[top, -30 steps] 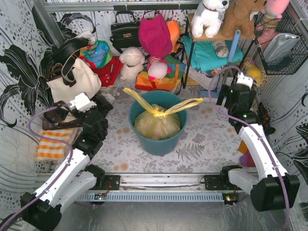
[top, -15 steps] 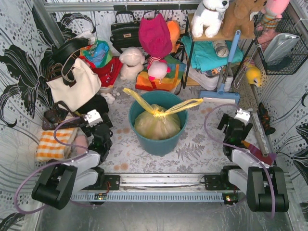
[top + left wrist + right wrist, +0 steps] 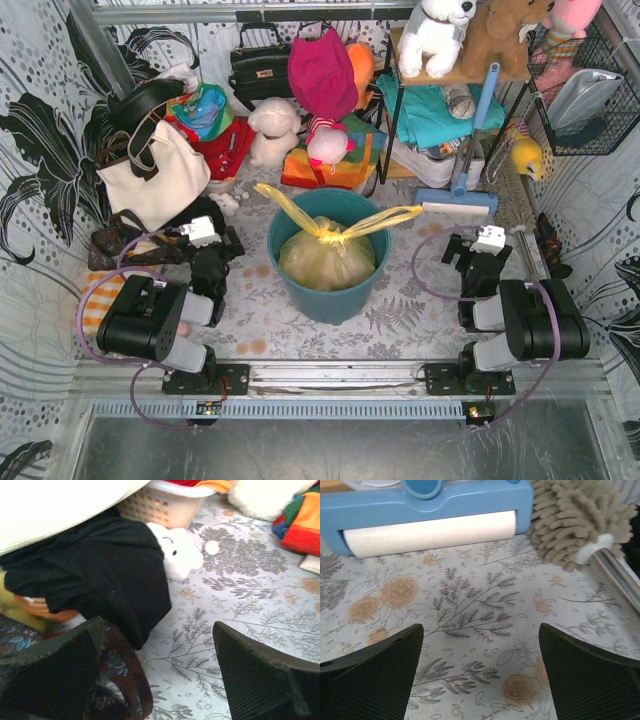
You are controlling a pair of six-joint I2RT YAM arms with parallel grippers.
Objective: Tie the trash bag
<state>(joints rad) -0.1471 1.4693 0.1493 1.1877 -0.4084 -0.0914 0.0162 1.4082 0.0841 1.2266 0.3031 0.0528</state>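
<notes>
The yellow-green trash bag (image 3: 326, 253) sits in the round teal bin (image 3: 330, 296) at the middle of the floor. Its top is knotted, with two loose ends sticking out to the upper left and the right. My left gripper (image 3: 210, 242) is folded back left of the bin, open and empty; in the left wrist view (image 3: 157, 672) it hangs over the patterned floor. My right gripper (image 3: 480, 250) is folded back right of the bin, open and empty, as the right wrist view (image 3: 480, 677) shows. The bag shows in neither wrist view.
A cream tote bag (image 3: 150, 170) with black straps, black cloth (image 3: 100, 575) and a small white plush (image 3: 177, 552) lie by the left arm. A blue mop head (image 3: 430, 512) and a grey duster (image 3: 580, 520) lie ahead of the right gripper. Toys and a shelf crowd the back.
Both arms have drawn back from the bin and folded down toward their bases. The knotted bag and bin have not moved.
</notes>
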